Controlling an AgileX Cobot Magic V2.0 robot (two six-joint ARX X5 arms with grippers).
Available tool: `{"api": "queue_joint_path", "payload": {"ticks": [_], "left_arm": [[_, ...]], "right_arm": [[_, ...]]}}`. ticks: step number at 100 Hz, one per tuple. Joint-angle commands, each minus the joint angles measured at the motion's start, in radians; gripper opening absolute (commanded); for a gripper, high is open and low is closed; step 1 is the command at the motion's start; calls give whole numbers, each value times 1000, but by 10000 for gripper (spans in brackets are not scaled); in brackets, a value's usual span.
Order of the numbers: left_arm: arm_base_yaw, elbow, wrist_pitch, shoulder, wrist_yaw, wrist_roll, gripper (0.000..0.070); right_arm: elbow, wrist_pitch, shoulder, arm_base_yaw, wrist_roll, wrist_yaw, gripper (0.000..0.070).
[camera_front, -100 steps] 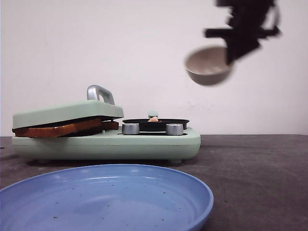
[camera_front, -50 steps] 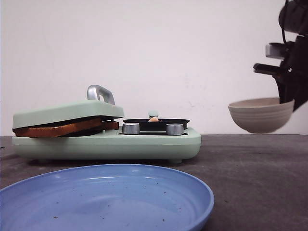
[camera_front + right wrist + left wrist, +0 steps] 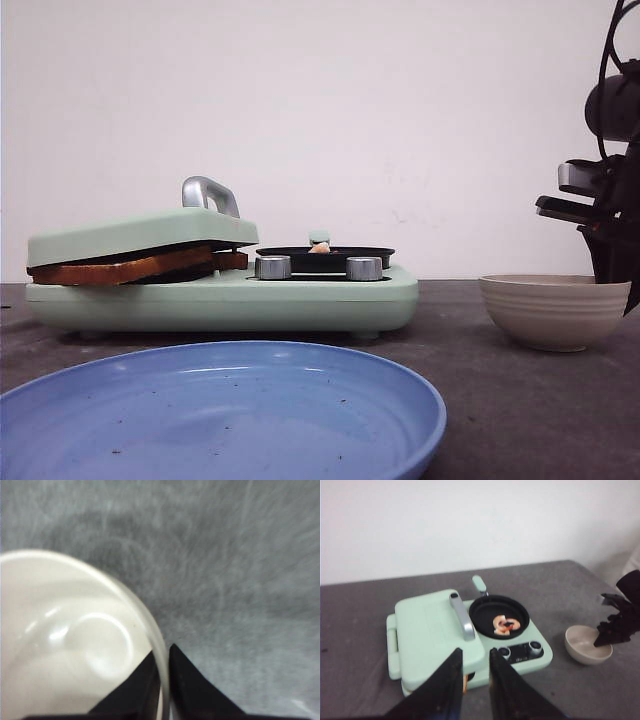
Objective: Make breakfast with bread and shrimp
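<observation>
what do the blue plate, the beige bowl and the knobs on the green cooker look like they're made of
Blue plate: likely plastic or melamine; smooth semi-gloss with soft highlights. Beige bowl: ceramic or plastic, hard to tell; matte, ridged outside, glossy inside. Knobs: brushed metal or metal-look, silver with ribbed sides.

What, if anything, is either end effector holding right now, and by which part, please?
The right end effector pinches the beige bowl by its rim, one finger on each side of the wall. The left end effector holds nothing.
</observation>
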Motion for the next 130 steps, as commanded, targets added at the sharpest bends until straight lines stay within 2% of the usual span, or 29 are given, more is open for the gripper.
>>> {"api": "queue_joint_path", "payload": {"ticks": [1, 46, 50, 59, 65, 71, 77, 108, 111, 114, 120, 121, 130], "left_arm": [[-4, 13, -7, 3, -2, 1, 0], [-23, 13, -62, 0, 10, -2, 0], [-28, 13, -60, 0, 11, -2, 0], [-35, 13, -56, 0, 11, -3, 0], [-36, 13, -57, 0, 11, -3, 0], [-37, 13, -56, 0, 11, -3, 0], [-37, 13, -56, 0, 10, -2, 0], [-36, 13, -57, 0, 10, -6, 0], [-36, 13, -56, 0, 9, -6, 0], [-36, 13, -56, 0, 7, -6, 0], [-36, 13, -56, 0, -2, -6, 0], [-36, 13, -56, 0, -4, -6, 0], [-36, 13, -52, 0, -27, -7, 0]], "right_arm": [[0, 0, 35, 5, -8, -14, 3], [-1, -50, 105, 5, -13, -18, 19], [-1, -47, 105, 4, -14, -17, 71], [0, -42, 105, -2, -15, -18, 273], [2, -44, 105, -5, -18, -17, 372], [5, -44, 103, -9, -24, -18, 433], [11, -44, 91, -18, -43, -18, 453], [19, 16, -130, -53, -69, -14, 438], [11, 29, -159, -53, -69, -14, 388], [0, 45, -186, -50, -69, -14, 293], [-41, 88, -249, -38, -70, -14, 16], [-50, 97, -260, -35, -70, -14, 0], [-180, 229, -388, -12, -71, 3, 6]]}}
